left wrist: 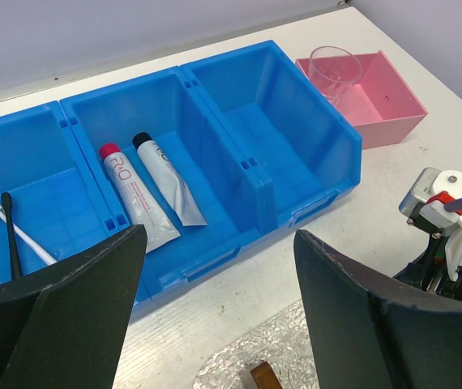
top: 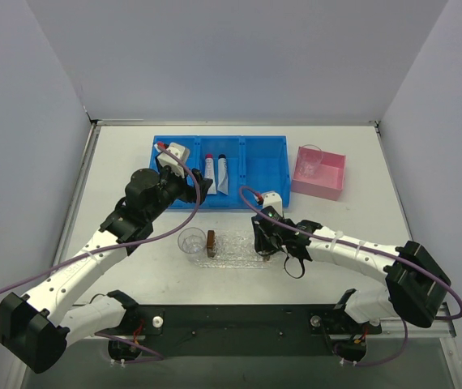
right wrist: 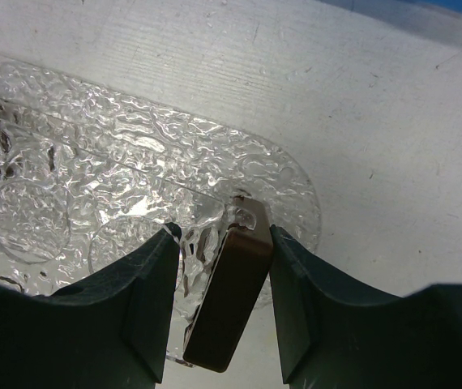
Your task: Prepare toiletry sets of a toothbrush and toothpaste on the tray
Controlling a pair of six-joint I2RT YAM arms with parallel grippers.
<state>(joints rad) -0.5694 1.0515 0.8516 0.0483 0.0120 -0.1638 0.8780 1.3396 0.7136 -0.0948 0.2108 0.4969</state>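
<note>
One brown block (right wrist: 229, 301) clamped in right end effector (right wrist: 221, 239) at tray's (right wrist: 134, 138) rounded end, left end effector (left wrist: 219, 239) gaping empty beyond tray's far edge

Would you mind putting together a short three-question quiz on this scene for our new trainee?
1. True or false: both toothpaste tubes lie in the middle compartment of the blue bin.
2. What is the right gripper shut on? A) a toothbrush B) a brown block C) a toothpaste tube
3. How many of the toothbrushes lie on the tray?
Key: 1 true; 2 B; 3 zero.
</note>
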